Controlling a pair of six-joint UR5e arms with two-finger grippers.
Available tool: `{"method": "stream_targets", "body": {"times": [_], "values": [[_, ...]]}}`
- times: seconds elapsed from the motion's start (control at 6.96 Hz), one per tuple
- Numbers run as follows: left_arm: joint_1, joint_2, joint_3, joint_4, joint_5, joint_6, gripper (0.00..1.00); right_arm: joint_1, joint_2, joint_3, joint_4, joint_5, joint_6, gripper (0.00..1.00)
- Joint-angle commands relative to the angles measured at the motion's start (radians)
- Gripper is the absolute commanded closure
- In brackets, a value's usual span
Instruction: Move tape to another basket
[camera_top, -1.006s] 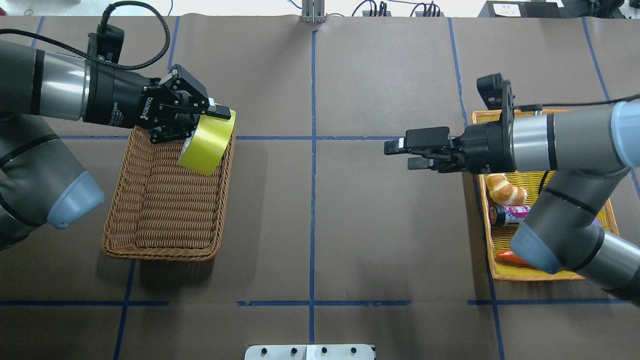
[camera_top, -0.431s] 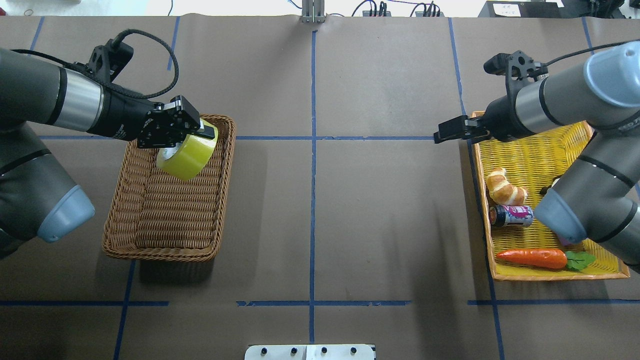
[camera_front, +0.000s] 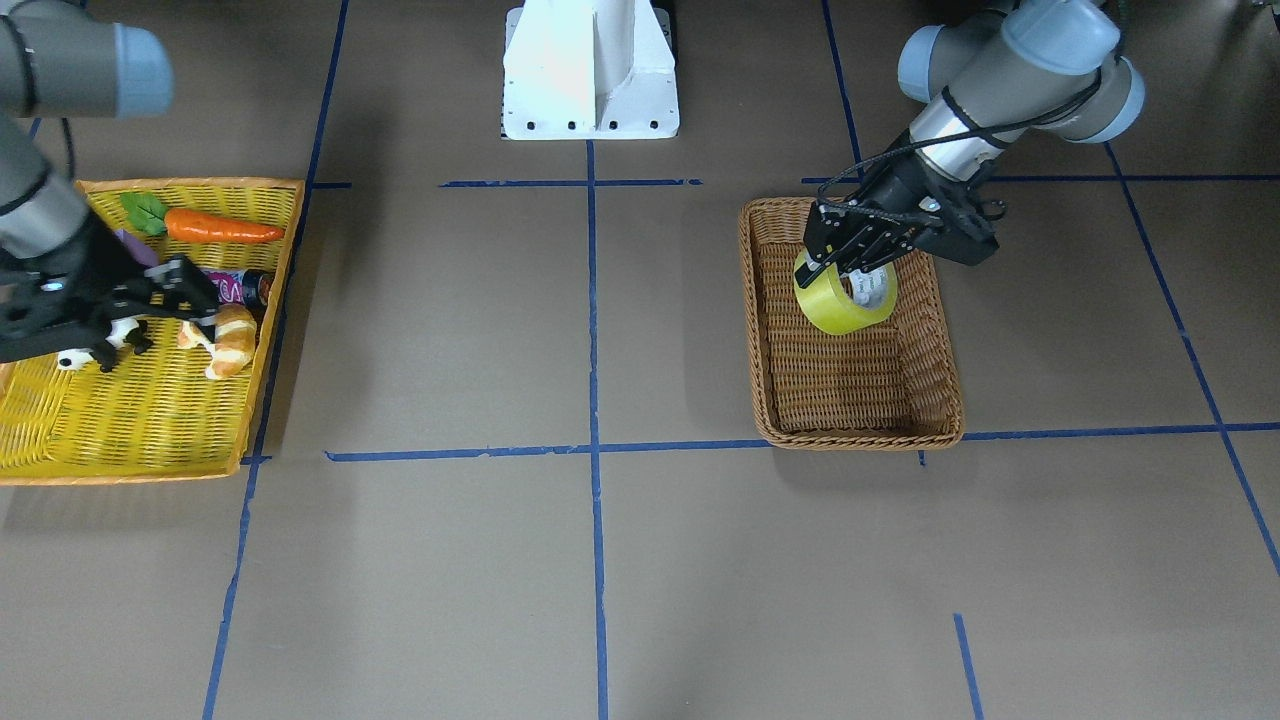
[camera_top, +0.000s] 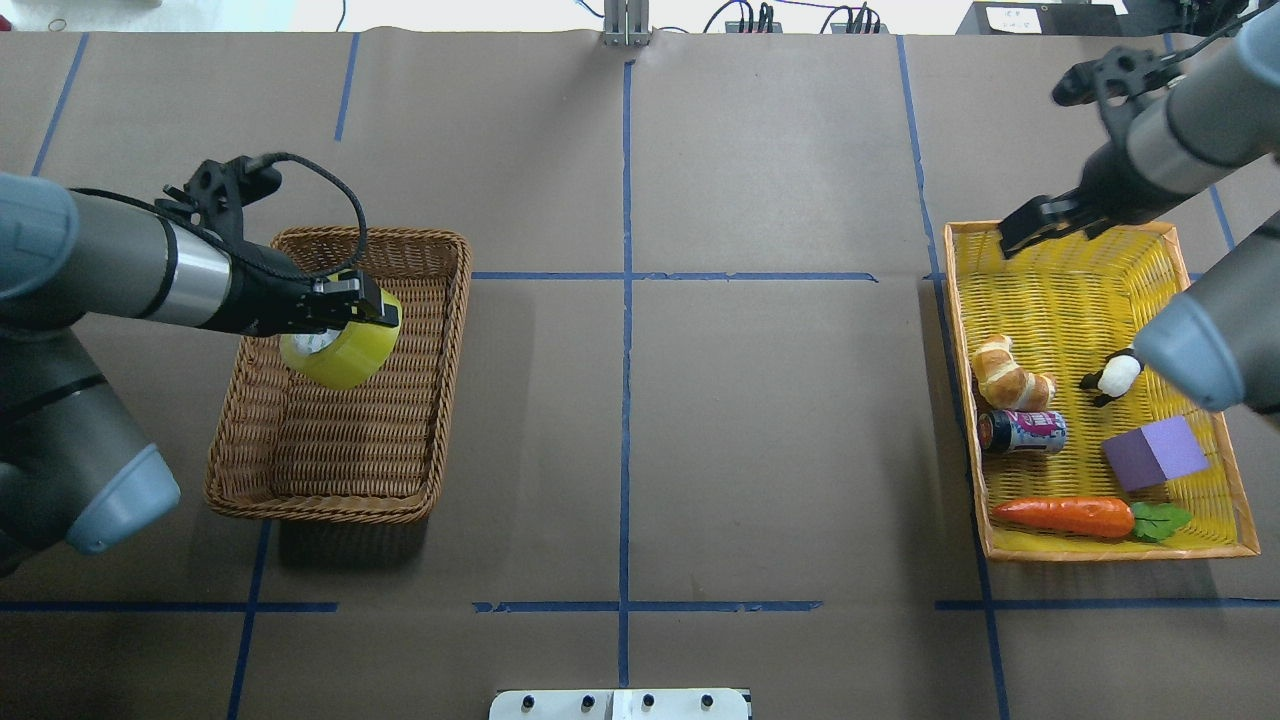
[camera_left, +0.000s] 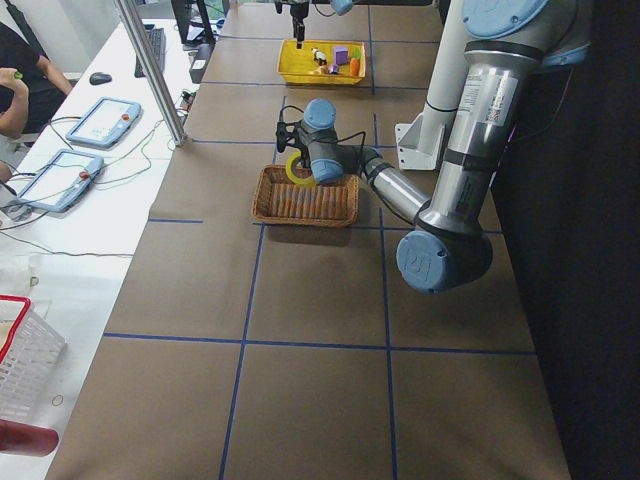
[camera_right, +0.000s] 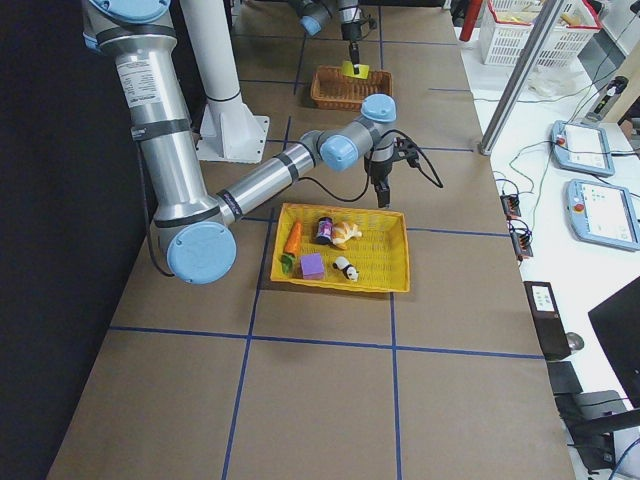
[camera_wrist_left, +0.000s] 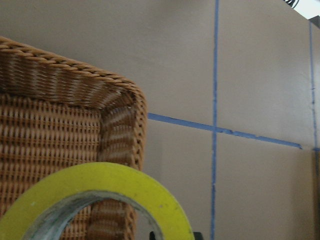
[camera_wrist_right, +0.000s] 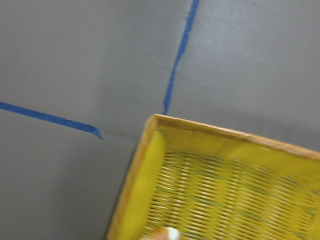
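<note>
The left gripper (camera_top: 362, 308) is closed on the tape (camera_top: 338, 352), pinching the wall of the roll at its upper edge, so the yellow-green ring hangs tilted below the fingers with its grey-white core showing. The tape is over the inside of the basket (camera_top: 318, 512), which stands on the left half of the table (camera_top: 760, 420). In the overhead view the roll lies towards the far part of the wicker interior. In the front-facing view the same tape (camera_front: 838, 308) shows under the left gripper (camera_front: 846, 268), within the walls of the basket (camera_front: 862, 436). The roll hangs clear of the basket floor. The left wrist view shows the arc of the tape (camera_wrist_left: 107, 181) close below the camera and a rounded corner of the basket (camera_wrist_left: 131, 95) beyond it.

The right gripper (camera_top: 1012, 240) hangs over the far left corner of the yellow tray (camera_top: 1100, 553) on the right side of the table. Its fingers look parted and hold nothing. In the tray lie a croissant (camera_top: 1010, 376), a can (camera_top: 1022, 432), a carrot (camera_top: 1065, 516), a purple block (camera_top: 1155, 452) and a small black-and-white toy (camera_top: 1112, 378), all apart from the gripper
</note>
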Motion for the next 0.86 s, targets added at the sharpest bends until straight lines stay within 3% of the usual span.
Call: {"method": "stream_targets", "body": {"times": [0.0, 0.14, 0.29, 0.43, 0.58, 0.72], "values": [[0.077, 0.006, -0.002, 0.114, 0.142, 0.103, 1.00, 0.183, 0.004, -0.012, -0.220, 0.085, -0.338, 0.00], [0.099, 0.006, -0.002, 0.179, 0.181, 0.166, 1.00, 0.235, -0.011, -0.022, -0.225, 0.157, -0.365, 0.00], [0.096, 0.018, -0.002, 0.185, 0.181, 0.217, 0.99, 0.255, -0.028, -0.032, -0.225, 0.169, -0.365, 0.00], [0.096, 0.027, -0.006, 0.185, 0.180, 0.219, 0.78, 0.263, -0.029, -0.035, -0.225, 0.169, -0.365, 0.00], [0.096, 0.029, -0.029, 0.190, 0.174, 0.216, 0.01, 0.275, -0.054, -0.032, -0.220, 0.172, -0.362, 0.00], [0.090, 0.075, -0.067, 0.193, 0.167, 0.220, 0.00, 0.298, -0.106, -0.043, -0.217, 0.193, -0.353, 0.00]]}}
